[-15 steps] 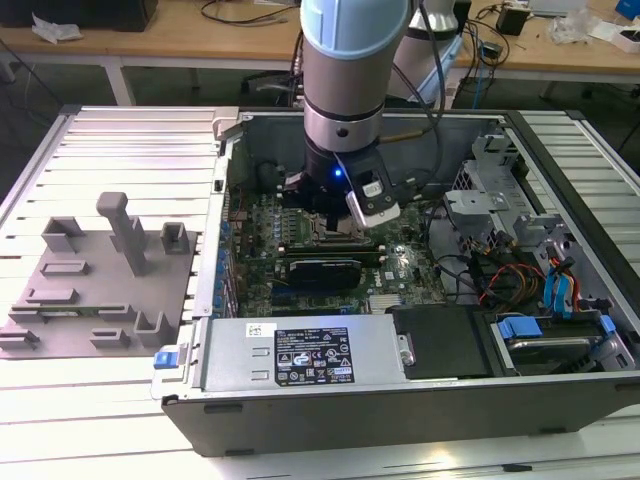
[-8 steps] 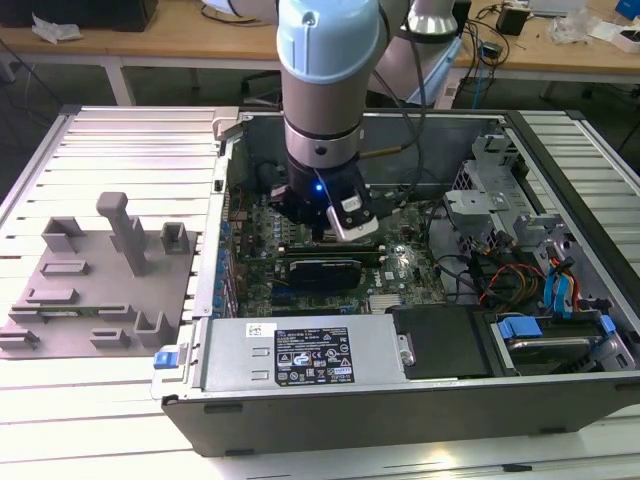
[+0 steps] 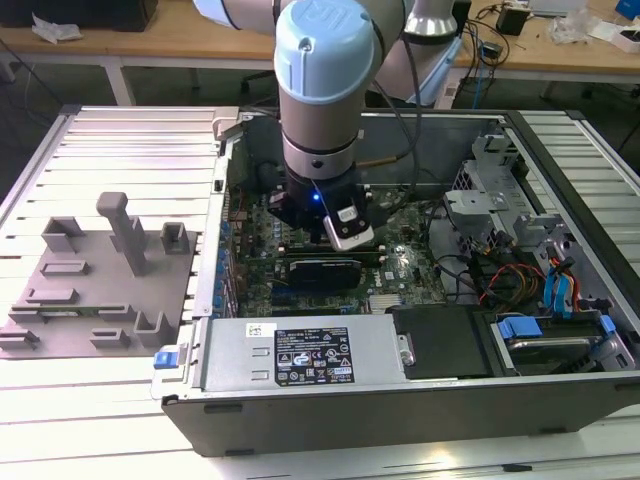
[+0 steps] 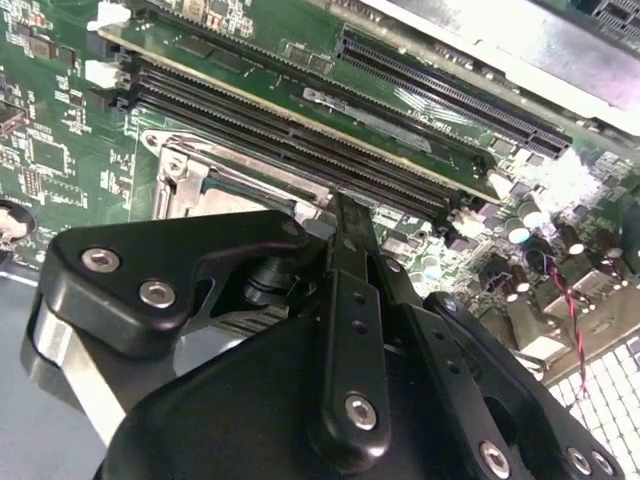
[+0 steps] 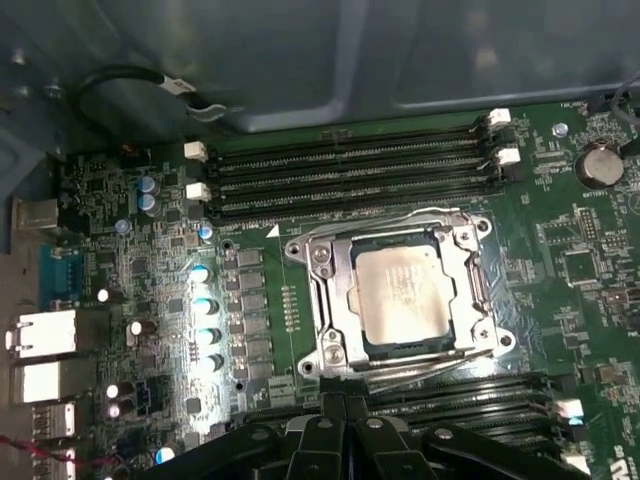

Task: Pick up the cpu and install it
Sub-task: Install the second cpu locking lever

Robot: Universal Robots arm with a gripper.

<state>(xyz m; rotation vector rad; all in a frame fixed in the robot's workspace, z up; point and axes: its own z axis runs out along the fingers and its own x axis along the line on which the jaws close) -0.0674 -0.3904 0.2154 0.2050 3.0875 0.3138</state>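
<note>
CPU (image 5: 407,297) count stands at one: in the first wrist view you can see it lying flat, silvery top up, inside the single metal-framed socket (image 5: 330,300) on the green motherboard (image 5: 560,260). The frame surrounds it on all sides, and a thin wire lever (image 5: 430,212) runs along one edge of that frame. Four long memory slots (image 5: 350,170) sit in a row on one side of the socket, with more slots on the opposite side, close to the tool (image 5: 350,425). Your tool hangs just above the board inside the open computer case (image 3: 400,400); in the exterior view you see it (image 3: 325,225) below one of the arm's pale-blue joints (image 3: 322,50). In the second wrist view its black fingers (image 4: 345,300) look drawn together with nothing visible between them, beside a corner of the socket. On the table (image 3: 100,420) at the exterior view's left lies one grey fixture plate (image 3: 95,285).
</note>
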